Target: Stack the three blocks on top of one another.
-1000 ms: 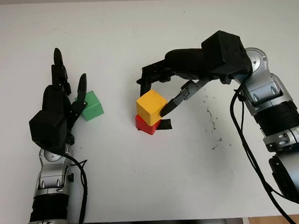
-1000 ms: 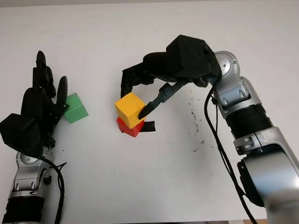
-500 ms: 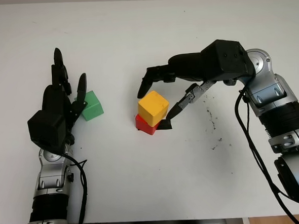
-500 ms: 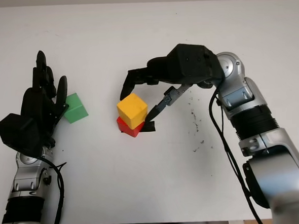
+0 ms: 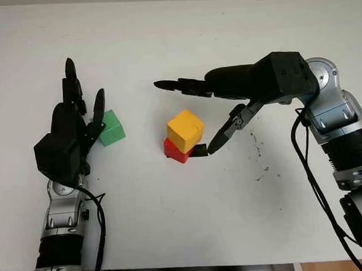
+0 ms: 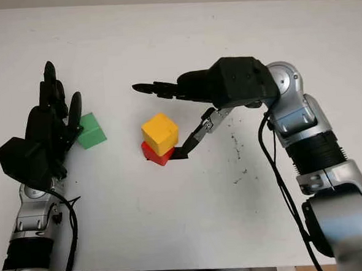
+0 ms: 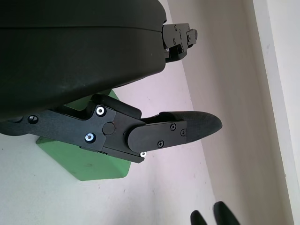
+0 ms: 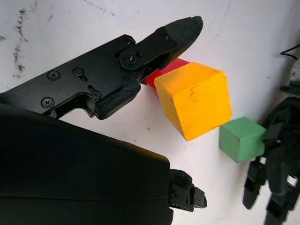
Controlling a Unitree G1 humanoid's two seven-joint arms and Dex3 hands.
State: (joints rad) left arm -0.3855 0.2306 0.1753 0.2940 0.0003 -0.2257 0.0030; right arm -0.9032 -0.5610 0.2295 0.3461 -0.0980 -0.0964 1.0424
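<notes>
The yellow block (image 5: 185, 126) sits on the red block (image 5: 174, 151) mid-counter (image 5: 186, 221), slightly askew. The right hand (image 5: 195, 113) is released around the pair — touching neither. The left hand (image 5: 70, 127), open, stands just beside the green block (image 5: 111, 128).

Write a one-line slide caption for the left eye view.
Open right hand beside the yellow cube stacked on the red cube; green cube on the white table by the open left hand.

a white table (image 5: 175, 234) with dark specks, wooden floor below.
</notes>
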